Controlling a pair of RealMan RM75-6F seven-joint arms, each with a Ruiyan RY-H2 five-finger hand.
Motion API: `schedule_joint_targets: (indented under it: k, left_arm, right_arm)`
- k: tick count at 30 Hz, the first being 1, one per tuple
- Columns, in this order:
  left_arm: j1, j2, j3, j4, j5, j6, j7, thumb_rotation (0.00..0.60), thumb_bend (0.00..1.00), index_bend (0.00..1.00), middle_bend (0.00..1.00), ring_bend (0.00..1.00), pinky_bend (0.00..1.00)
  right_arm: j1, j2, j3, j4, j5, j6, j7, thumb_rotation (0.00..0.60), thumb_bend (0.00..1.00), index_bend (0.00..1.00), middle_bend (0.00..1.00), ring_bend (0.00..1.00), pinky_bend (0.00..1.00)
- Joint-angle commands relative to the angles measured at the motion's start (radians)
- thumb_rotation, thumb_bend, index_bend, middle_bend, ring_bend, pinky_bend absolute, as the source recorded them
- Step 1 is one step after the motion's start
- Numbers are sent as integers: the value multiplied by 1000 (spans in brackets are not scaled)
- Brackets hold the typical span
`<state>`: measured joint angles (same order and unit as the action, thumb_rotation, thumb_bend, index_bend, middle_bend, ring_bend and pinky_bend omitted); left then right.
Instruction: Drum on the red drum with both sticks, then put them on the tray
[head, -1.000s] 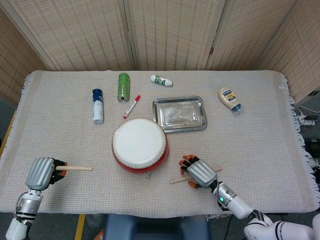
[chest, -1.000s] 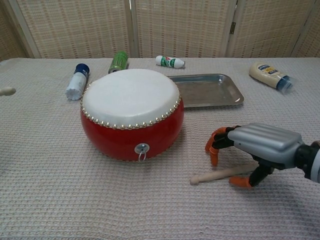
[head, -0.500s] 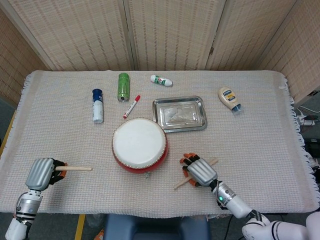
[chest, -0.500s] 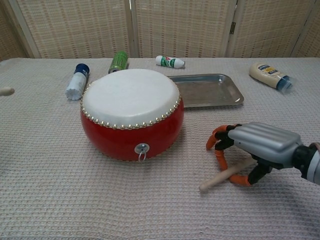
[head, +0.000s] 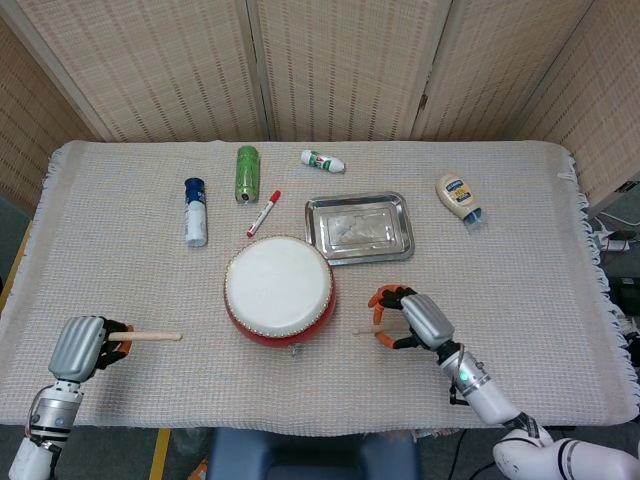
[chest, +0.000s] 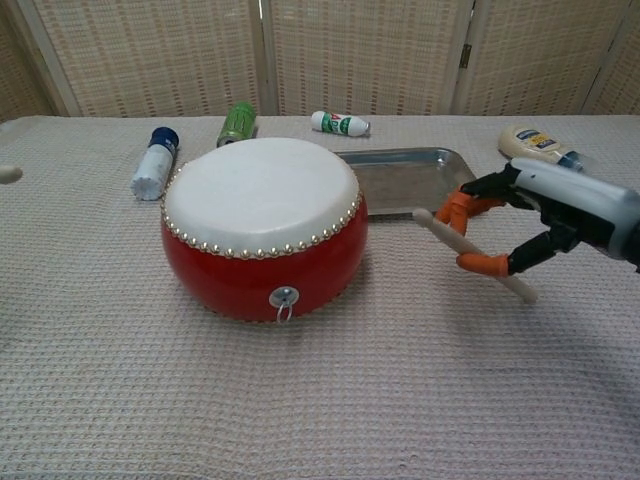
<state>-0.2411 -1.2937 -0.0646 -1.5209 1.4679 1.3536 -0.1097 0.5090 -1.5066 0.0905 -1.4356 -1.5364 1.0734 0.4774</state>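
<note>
1. Your right hand grips one drumstick in its orange-tipped fingers. It is lifted clear of the cloth, to the right of the red drum.
2. In the chest view that stick slants, its rounded tip up near the drum's right side and in front of the near edge of the tray, its tail end lower and toward you. The tip does not touch the drumhead.
3. Your left hand is closed around the butt of the other drumstick at the near left corner of the table. That stick lies roughly level and points right toward the drum, well short of it.
4. The chest view shows only the tip of the left stick at the left edge of the frame; the left hand itself is out of that view.
5. The drum stands upright in the middle of the near half of the table, white head up, with a metal ring on its front.
6. The tray is just behind and to the right of the drum, with nothing lying in it.
7. Behind the drum lie a blue-capped white bottle, a green can, a red marker and a small white bottle.
8. A mayonnaise bottle lies to the right of the tray.
</note>
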Motion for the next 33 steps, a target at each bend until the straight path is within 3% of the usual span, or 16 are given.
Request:
schedule_joint_targets:
  k: [1, 5, 11, 22, 26, 33]
  left_arm:
    - [0, 1, 0, -3, -1, -1, 0, 600, 561, 1000, 1000, 1000, 1000]
    - [0, 1, 2, -7, -1, -3, 3, 600, 556, 1000, 1000, 1000, 1000]
    - [-2, 2, 5, -13, -1, -9, 9, 600, 552, 1000, 1000, 1000, 1000]
    - [-5, 2, 13, -10, 0, -22, 4, 600, 532, 1000, 1000, 1000, 1000]
    - [-3, 5, 16, -8, 3, -20, -1, 600, 529, 1000, 1000, 1000, 1000]
    - [0, 7, 21, -4, 8, -19, -11, 600, 517, 1000, 1000, 1000, 1000]
  right_arm:
    - [-4, 94, 56, 7, 15, 33, 578, 600, 297, 742, 356, 222, 221]
    - [4, 80, 50, 90, 24, 1, 896, 600, 297, 721, 366, 240, 224]
    - [27, 15, 17, 245, 1, -40, 1194, 600, 297, 663, 372, 261, 265]
    - [63, -111, -35, 480, -46, -43, 1508, 600, 299, 553, 372, 285, 267]
    - [67, -145, -55, 555, -69, -10, 1569, 600, 304, 476, 372, 288, 268]
    - [69, -181, -90, 649, -99, 39, 1623, 600, 307, 433, 372, 290, 317]
